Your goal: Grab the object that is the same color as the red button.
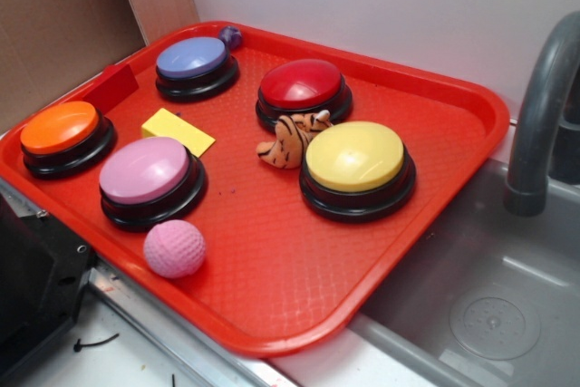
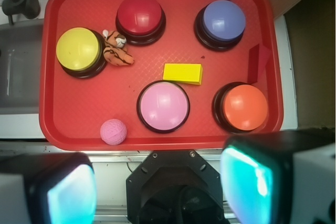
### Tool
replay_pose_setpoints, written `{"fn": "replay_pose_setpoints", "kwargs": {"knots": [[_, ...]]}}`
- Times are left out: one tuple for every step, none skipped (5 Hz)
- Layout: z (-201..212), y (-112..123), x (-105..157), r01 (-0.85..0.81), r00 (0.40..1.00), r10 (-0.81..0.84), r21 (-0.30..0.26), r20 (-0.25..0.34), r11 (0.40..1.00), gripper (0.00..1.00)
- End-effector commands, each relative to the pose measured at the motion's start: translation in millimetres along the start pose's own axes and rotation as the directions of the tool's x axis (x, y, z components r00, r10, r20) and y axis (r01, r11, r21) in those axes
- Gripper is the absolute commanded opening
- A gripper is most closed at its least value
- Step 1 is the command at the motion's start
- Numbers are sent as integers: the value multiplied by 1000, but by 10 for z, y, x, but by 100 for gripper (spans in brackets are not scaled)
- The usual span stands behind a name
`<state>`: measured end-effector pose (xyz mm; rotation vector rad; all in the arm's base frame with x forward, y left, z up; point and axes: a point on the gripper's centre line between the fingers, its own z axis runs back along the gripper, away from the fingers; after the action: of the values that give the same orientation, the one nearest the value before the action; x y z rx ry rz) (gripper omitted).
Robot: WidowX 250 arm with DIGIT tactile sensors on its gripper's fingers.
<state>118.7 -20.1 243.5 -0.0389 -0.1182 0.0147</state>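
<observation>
Red block (image 2: pixel 258 62) far from gripper (image 2: pixel 157 187); untouched

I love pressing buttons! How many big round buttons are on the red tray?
5. Orange button and pink button sit nearest the robot; yellow button is toward the sink; red button and purple button are along the far edge. None looks hidden.
</observation>
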Motion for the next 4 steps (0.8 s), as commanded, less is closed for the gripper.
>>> {"fn": "replay_pose_setpoints", "kwargs": {"knots": [[0,0,0,0,1000,0,0,0,1000,100],[-145,206,165,50,996,-53,40,71,998,100],[-356,424,337,96,988,-101,48,113,994,100],[-566,650,453,78,990,-83,52,118,996,100]]}}
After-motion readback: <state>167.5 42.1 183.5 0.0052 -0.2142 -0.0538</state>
